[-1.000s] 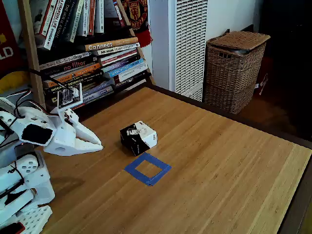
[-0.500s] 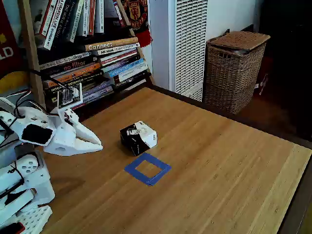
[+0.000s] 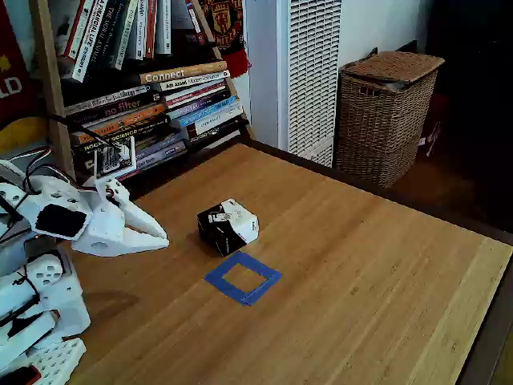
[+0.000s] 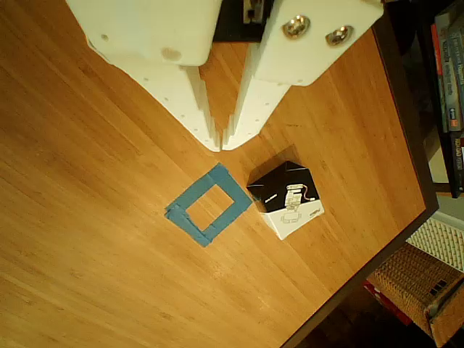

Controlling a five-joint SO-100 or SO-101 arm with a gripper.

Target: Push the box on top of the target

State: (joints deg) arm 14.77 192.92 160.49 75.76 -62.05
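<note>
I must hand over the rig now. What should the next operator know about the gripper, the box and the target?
Gripper: shut, empty, above the table, apart from the box.
Box: on the table just beside the target, in the fixed view behind it; whether it touches the tape I cannot tell. It is not inside.
Done: nothing visible yet.
Left: push the box onto the target.

The tool (image 4: 221, 147) hangs free — tips together, gripping nothing.
</note>
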